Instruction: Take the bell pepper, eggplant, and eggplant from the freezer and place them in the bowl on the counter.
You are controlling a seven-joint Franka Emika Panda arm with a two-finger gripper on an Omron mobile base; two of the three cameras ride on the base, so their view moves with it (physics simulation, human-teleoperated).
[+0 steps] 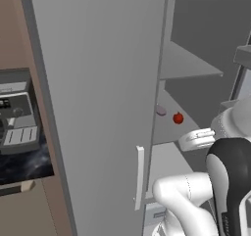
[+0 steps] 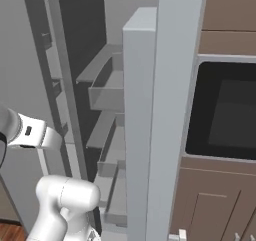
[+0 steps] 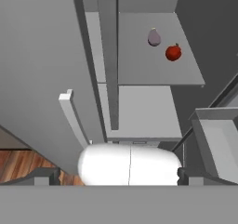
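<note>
So my gripper [image 3: 114, 177] is spread wide with nothing in it, and the bell pepper [image 3: 173, 53] sits ahead near the freezer shelf's [image 3: 139, 65] right edge, eggplant [image 3: 154, 37] just beside it.

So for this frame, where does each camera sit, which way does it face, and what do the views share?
Left base view: behind the arm on its left, facing the freezer door and inner shelves; white arm links rise at lower right.
Right base view: behind on its right, facing door bins and a dark wall oven; arm at lower left.
Hand view: on the hand, looking at the red bell pepper and eggplant; open end effector.
Shared: both vegetables, left base and hand views.
</note>
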